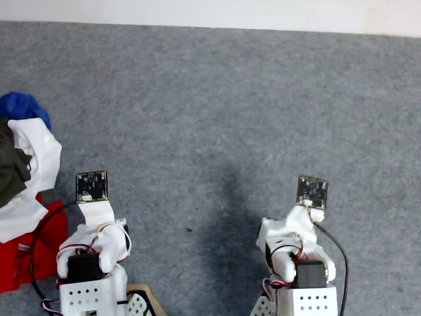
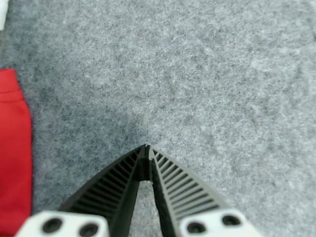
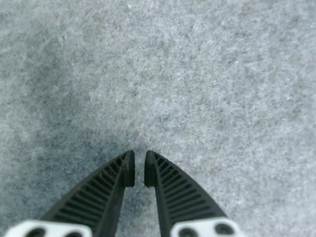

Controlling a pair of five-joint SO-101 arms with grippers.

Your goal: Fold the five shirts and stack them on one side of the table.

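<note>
A heap of shirts lies at the table's left edge: a blue one (image 1: pixel 23 106) at the back, a white one (image 1: pixel 36 164), a dark olive one (image 1: pixel 10 168) on top of it, and a red one (image 1: pixel 29 253) nearest the front. My left arm (image 1: pixel 92 243) stands folded back just right of the red shirt (image 2: pixel 12 148). Its gripper (image 2: pixel 147 148) is shut on nothing, tips touching, over bare grey felt. My right arm (image 1: pixel 299 250) sits folded at the front right. Its gripper (image 3: pixel 139 159) is shut with a hairline gap and holds nothing.
Grey felt (image 1: pixel 230 118) covers the whole table, with open room across the middle, back and right. A white wall strip (image 1: pixel 210 12) runs along the far edge. A wooden corner (image 1: pixel 148 299) shows by the left arm's base.
</note>
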